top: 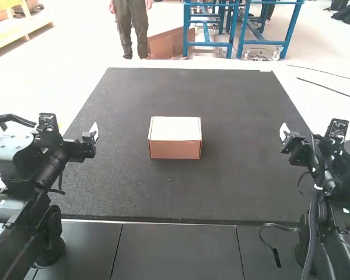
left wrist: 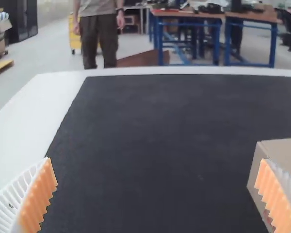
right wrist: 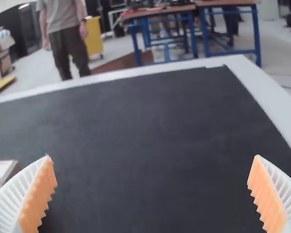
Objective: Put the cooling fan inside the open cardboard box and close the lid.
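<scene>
**Hazards**

1. Cardboard box [top: 175,149]. It is sitting in the middle of the black mat [top: 233,105], with its lid [top: 175,127] lying flat over the top (the task is calling it open, but it is looking closed to me). Whether the cooling fan is lying inside I cannot tell, since the lid is hiding the contents. I am judging that a lid only resting, not tucked, could be springing up again. A push from one side alone could be sliding or turning so light a box.

2. Left hand [top: 91,140]. I am holding it released, fingers spread wide, near the mat's left edge and well apart from the box. If it is coming in low, a finger could be catching the box wall and shoving it.

3. Right hand [top: 284,137]. It is also released and spread wide, near the mat's right edge and well apart from the box. The hazard is the same, and if the two hands are arriving unevenly the box could be skewing between them.

**Surroundings**

4. Room. A pale floor [right wrist: 281,58] is running beyond the far edge, with blue-framed tables [right wrist: 256,34] standing on it.

5. Worktop [left wrist: 19,121]. It is pale and is showing as a margin around the mat.

6. Mat. It is black, finely textured and lying flat, and I am judging it to be giving the box some grip.
</scene>
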You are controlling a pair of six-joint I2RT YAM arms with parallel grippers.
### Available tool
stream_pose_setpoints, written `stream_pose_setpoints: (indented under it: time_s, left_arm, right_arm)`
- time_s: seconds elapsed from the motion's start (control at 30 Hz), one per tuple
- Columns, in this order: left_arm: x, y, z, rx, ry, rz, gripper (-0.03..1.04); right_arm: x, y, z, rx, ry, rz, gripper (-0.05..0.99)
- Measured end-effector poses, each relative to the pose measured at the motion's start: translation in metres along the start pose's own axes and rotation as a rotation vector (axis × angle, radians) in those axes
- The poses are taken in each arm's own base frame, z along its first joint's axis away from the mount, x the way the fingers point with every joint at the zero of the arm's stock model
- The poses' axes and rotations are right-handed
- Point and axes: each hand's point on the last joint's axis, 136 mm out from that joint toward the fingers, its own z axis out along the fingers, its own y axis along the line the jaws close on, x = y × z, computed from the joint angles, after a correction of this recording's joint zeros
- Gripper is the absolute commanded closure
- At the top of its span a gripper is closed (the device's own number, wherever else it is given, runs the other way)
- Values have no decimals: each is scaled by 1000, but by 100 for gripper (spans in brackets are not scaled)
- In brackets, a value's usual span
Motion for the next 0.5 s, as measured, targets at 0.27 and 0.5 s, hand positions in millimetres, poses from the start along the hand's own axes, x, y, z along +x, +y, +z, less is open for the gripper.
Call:
stream_pose_setpoints:
  time_s: [0.27,0.5]
  left_arm:
    - [2,0,0,0,6,0,4]
    - [2,0,0,2,6,0,4]
  right_arm:
    - [13,-2,0,9,51,-2,2]
    - [13,-2,0,10,53,-7,2]
